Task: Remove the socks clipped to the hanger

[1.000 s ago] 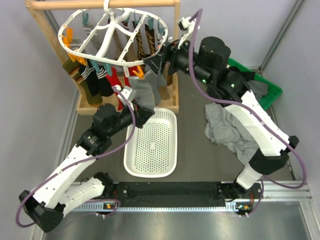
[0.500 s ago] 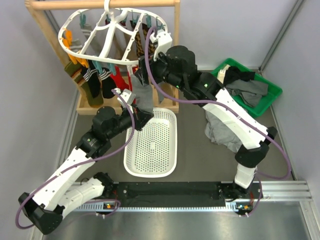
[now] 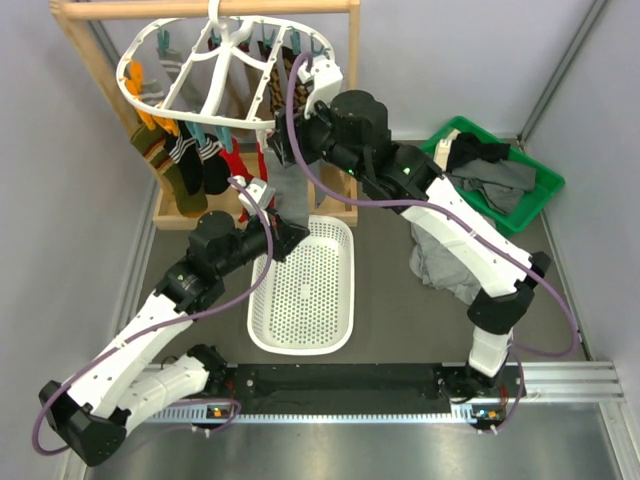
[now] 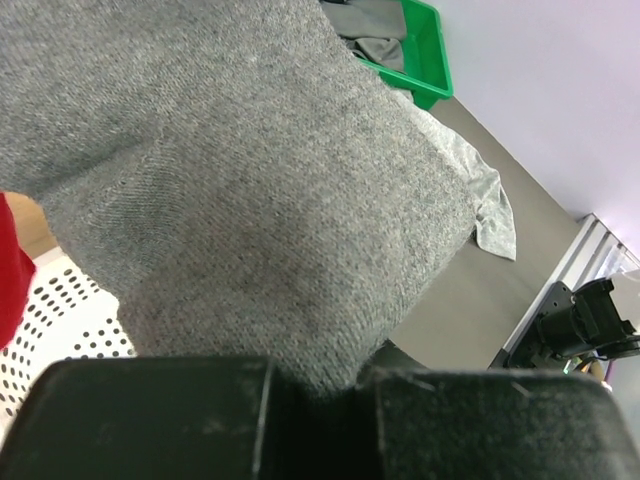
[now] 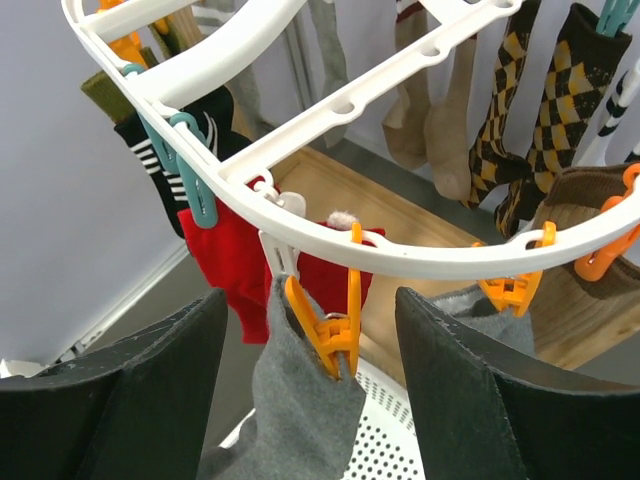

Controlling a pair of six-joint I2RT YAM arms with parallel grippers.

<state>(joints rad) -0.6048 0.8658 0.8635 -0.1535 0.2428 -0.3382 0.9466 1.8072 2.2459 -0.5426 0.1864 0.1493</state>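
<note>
The white oval hanger (image 3: 125, 75) hangs from the wooden rail with socks clipped round it. A grey sock (image 3: 285, 187) hangs from its front rim. My left gripper (image 3: 292, 232) is shut on that sock's lower end; the sock (image 4: 250, 180) fills the left wrist view above the closed jaws (image 4: 320, 385). My right gripper (image 5: 315, 360) stands open on either side of the orange clip (image 5: 335, 320) that pinches the grey sock's (image 5: 290, 420) top to the hanger rim (image 5: 430, 255). Behind hang a red sock (image 5: 225, 260), argyle socks (image 5: 500, 120) and a black striped sock (image 5: 150, 150).
A white perforated basket (image 3: 252, 320) lies on the table below the grey sock. A green bin (image 3: 540, 185) with dark garments sits at the right, a heap of grey garments (image 3: 445, 260) beside it. The wooden rail stand (image 3: 120, 10) carries the hanger.
My right arm has moved a little left and down at the hanger's front rim, bringing the open jaws around the orange clip. The left gripper has kept its hold on the grey sock.
</note>
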